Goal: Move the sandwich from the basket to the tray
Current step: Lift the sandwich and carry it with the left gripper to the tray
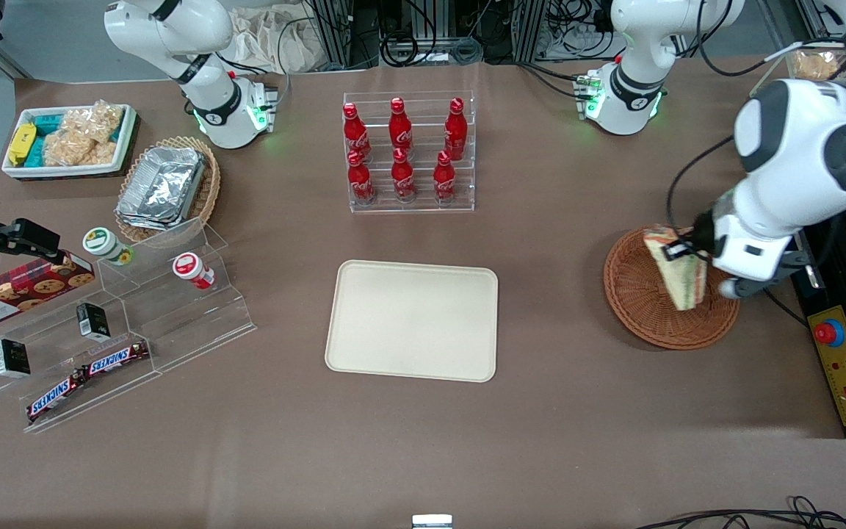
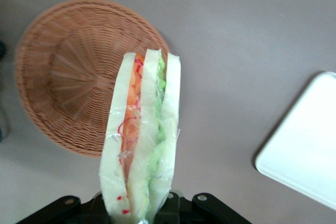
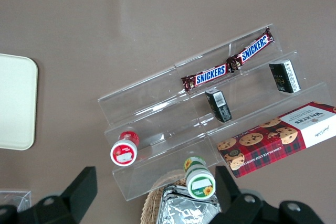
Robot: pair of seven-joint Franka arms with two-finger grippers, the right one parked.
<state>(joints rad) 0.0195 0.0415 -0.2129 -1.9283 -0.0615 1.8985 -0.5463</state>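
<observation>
Pinching the sandwich (image 2: 140, 140) tight by its thick end, the gripper (image 1: 687, 253) jaws pressed on both sides. Holding it up in the air, with the round wicker basket (image 2: 68, 77) empty below. Lifting part looking done; carrying and setting down left to do. Waiting bare off to the side, well apart, the cream tray (image 1: 413, 320). Lying under all of it, the brown table (image 1: 555, 411).

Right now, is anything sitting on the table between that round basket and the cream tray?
No. The front view shows only bare table between the basket and the tray; the gripper holds the sandwich above the basket.
</observation>
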